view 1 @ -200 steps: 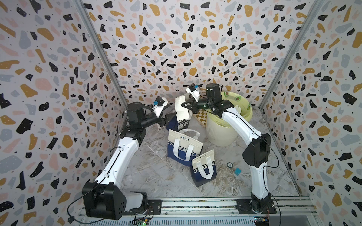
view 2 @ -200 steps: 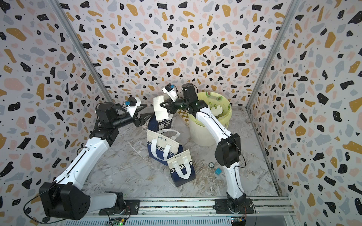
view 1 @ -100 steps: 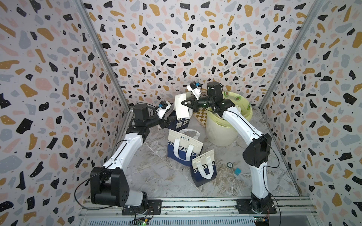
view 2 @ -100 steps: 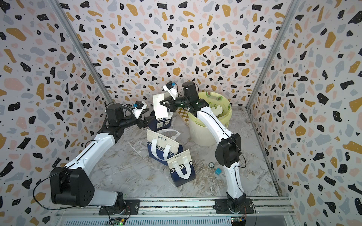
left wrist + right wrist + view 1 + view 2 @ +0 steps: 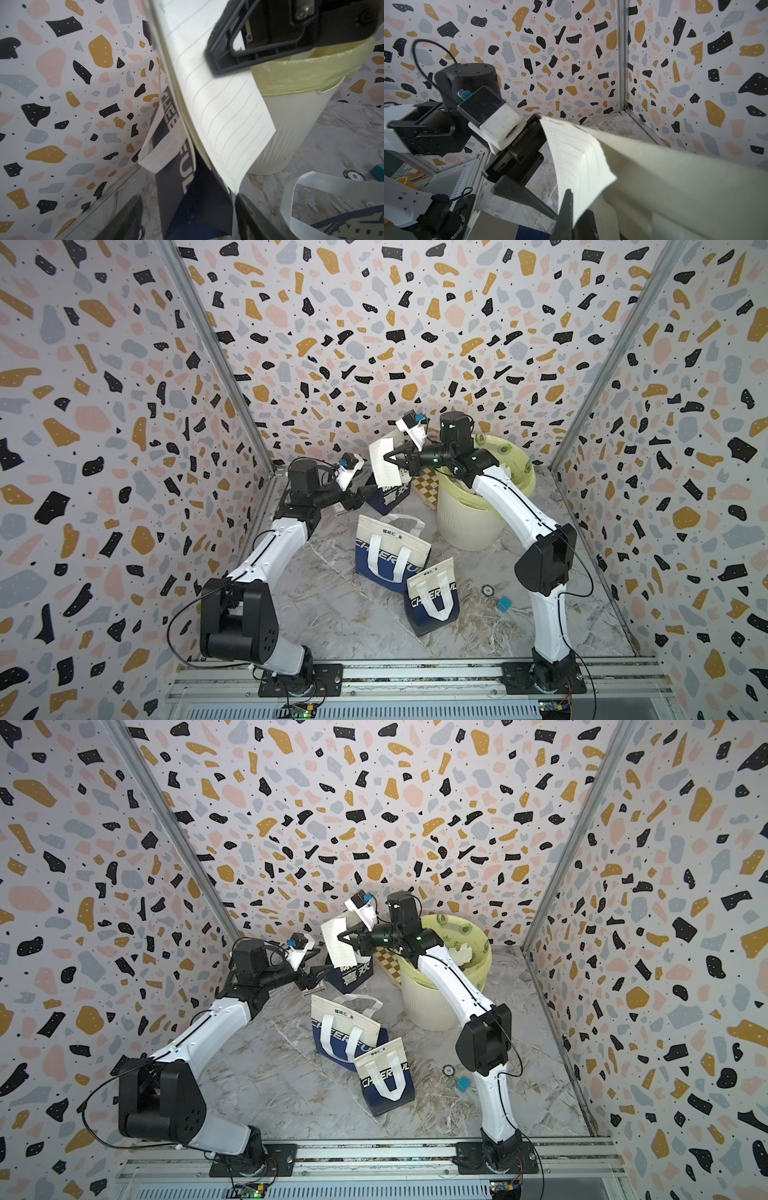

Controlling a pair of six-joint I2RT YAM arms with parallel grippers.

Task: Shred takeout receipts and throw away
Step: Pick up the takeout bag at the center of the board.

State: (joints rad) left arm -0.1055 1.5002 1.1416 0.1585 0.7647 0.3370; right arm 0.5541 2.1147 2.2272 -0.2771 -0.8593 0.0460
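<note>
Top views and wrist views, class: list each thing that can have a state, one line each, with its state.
Receipt: held in the air, hanging down.
Right end effector: shut on the receipt.
Left end effector: open, empty, by the receipt's lower edge.
Bin: upright, lined, white scraps inside.
Back tote bag: upright.
Middle tote bag: on the floor, untouched.
Front tote bag: on the floor, untouched.

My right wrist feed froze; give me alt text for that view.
The shut right pincer pinches a lined white receipt that curls up from it. The left pincer, open, points at the sheet's edge, before terrazzo-patterned walls.
</note>
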